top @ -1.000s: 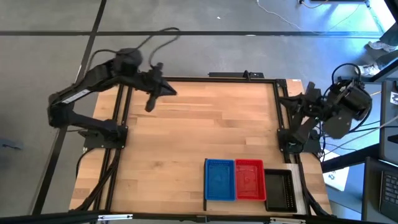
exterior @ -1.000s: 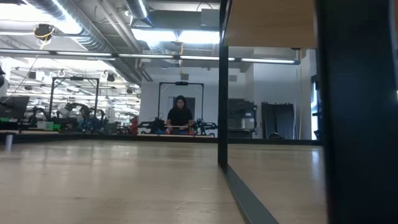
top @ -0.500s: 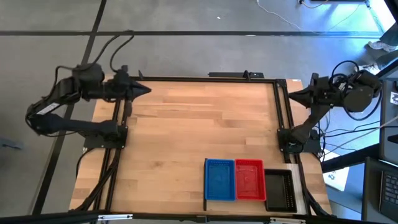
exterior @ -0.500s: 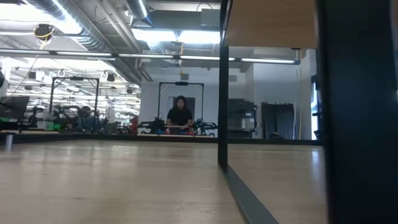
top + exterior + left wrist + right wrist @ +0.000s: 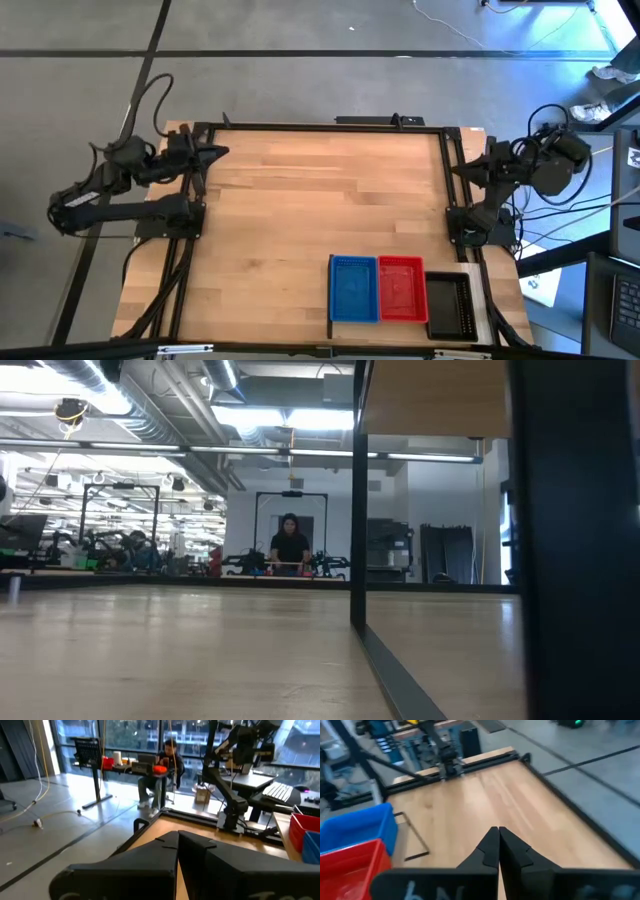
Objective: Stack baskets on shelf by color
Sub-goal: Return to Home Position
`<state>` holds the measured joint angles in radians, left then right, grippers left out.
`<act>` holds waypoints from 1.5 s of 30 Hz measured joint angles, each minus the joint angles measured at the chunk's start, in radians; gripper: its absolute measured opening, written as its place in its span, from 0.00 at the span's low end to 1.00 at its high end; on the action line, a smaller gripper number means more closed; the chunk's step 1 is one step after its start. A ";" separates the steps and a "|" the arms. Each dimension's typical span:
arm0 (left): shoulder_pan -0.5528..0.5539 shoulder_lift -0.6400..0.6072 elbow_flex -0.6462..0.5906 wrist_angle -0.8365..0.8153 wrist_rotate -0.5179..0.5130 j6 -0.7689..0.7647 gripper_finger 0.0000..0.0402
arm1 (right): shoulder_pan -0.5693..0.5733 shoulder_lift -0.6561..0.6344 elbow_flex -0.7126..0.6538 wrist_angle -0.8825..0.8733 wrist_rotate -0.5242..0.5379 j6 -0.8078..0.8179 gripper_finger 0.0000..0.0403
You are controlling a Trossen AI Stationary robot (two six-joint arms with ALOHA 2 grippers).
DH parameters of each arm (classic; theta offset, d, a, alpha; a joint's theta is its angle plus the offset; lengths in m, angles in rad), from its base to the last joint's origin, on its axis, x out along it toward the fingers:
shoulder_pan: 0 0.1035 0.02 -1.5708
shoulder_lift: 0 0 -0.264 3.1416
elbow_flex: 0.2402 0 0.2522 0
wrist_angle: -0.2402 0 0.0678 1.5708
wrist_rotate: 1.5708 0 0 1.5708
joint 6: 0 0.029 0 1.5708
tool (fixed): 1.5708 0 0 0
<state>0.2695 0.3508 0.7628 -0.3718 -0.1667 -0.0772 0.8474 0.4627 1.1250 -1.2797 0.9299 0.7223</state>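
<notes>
- On the right arm's side of the table (image 5: 300, 200), along the bottom edge of the high view, the blue baskets (image 5: 353, 289), red baskets (image 5: 401, 289) and black baskets (image 5: 449, 303) sat in one row
- Order across the row was blue, red, black, each touching its neighbour, with black nearest the table's right edge
- From above each colour read as a single footprint, so I could not tell how many were in each stack
- Shelf (image 5: 480, 312) showed as a pale strip just beside the black baskets, and a thin black bar (image 5: 330, 298) ran along the outer side of the blue ones
- Left gripper (image 5: 220, 153) sat at the left frame rail near the top corner of the high view, tip aimed in over the table, holding nothing
- Left wrist view showed its fingers (image 5: 150, 857) pressed together to a point
- Right gripper (image 5: 458, 171) sat at the right frame rail, tip aimed inward, also holding nothing
- Right wrist view showed its fingers (image 5: 517, 855) pressed together too, with bare tabletop ahead and the blue and red baskets off to one side
- Both grippers were well apart from the baskets, the right one being the nearer
- Low view showed only bare tabletop, a black post (image 5: 358, 500) and a person (image 5: 290, 545) far back in the room
- Left wrist view caught a person seated at a desk (image 5: 107, 767) beyond the table
</notes>
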 joint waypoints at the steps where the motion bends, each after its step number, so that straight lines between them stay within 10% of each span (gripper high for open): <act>1: 0.000 -0.022 -0.027 0.018 0.000 0.001 0.00 | 0.000 -0.016 -0.018 0.020 -0.019 -0.007 0.00; 21: 0.000 -0.348 -0.258 0.111 0.028 -0.029 0.00 | 0.001 -0.462 -0.132 0.164 -0.272 -0.368 0.00; 31: 0.000 -0.348 -0.258 0.100 0.057 -0.042 0.00 | -0.001 -0.457 -0.105 0.208 -0.445 -0.497 0.00; 45: 0.000 -0.348 -0.557 0.460 0.057 -0.078 0.00 | 0.007 -0.456 -0.477 0.671 -0.536 -0.703 0.00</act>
<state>0.2699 0.0025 0.2053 0.0887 -0.1097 -0.1551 0.8543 0.0067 0.6476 -0.6091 0.3940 0.0188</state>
